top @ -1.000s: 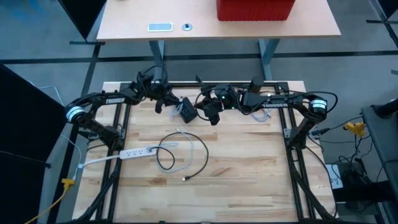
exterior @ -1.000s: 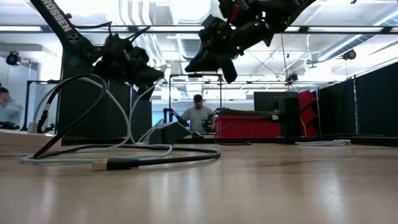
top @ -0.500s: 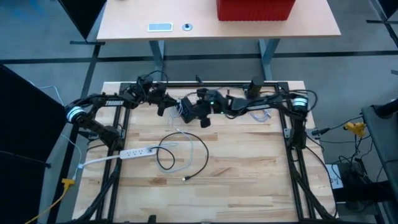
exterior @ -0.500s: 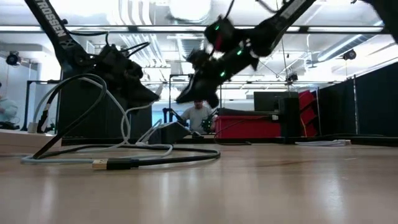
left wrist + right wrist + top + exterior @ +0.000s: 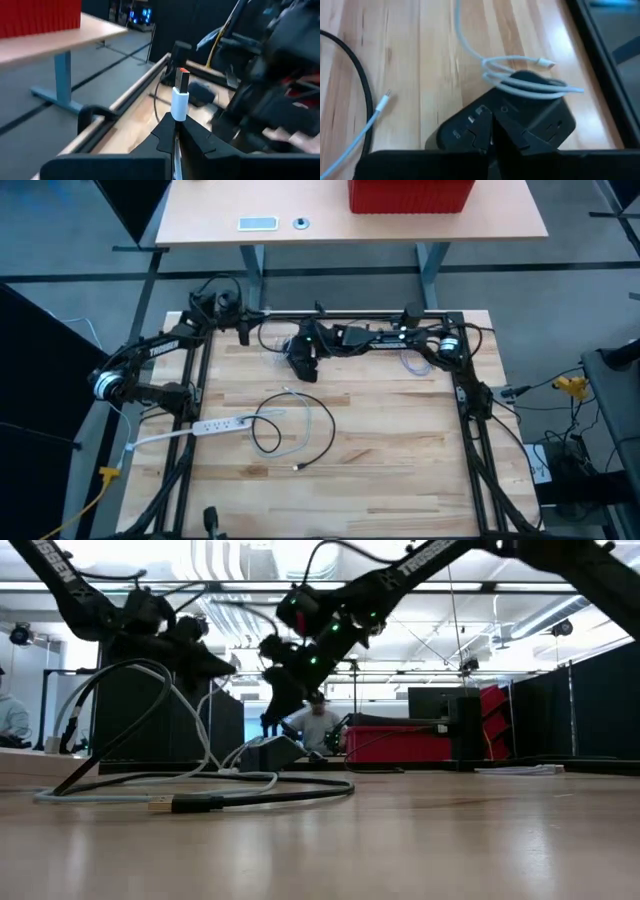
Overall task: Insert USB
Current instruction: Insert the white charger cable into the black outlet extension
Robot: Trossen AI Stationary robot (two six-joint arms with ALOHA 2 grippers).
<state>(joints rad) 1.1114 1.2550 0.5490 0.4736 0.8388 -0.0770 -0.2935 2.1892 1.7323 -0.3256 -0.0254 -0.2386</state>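
Note:
My left gripper (image 5: 243, 330) is over the table's far left corner, shut on a white USB plug (image 5: 179, 102). The plug's metal tip (image 5: 181, 78) has a red insert and points away from the fingers. My right gripper (image 5: 301, 366) reaches across along the far edge. It hangs shut just above a black charging block (image 5: 520, 117), which lies flat on the table (image 5: 268, 752). A white cable (image 5: 530, 84) lies coiled on top of the block. Whether the right fingers touch the block, I cannot tell. My left gripper pinches the white plug's rear end (image 5: 176, 120) between its two fingers, which lie along the plug. The plug is lifted clear of the table and sticks straight out beyond the fingertips. Its white cable (image 5: 185, 710) hangs slack down to the table.
A white power strip (image 5: 215, 423) lies near the left edge. A black cable loop (image 5: 290, 430) and a thin white cable (image 5: 300, 405) lie mid-table, and the black cable's USB plug (image 5: 165, 804) is nearest the front. A person (image 5: 318, 725) sits in the room behind.
My right arm has stretched out toward the table's left along the far edge, and its gripper has come down over the black block. My left gripper has drawn back toward the far left corner, still carrying the white plug.

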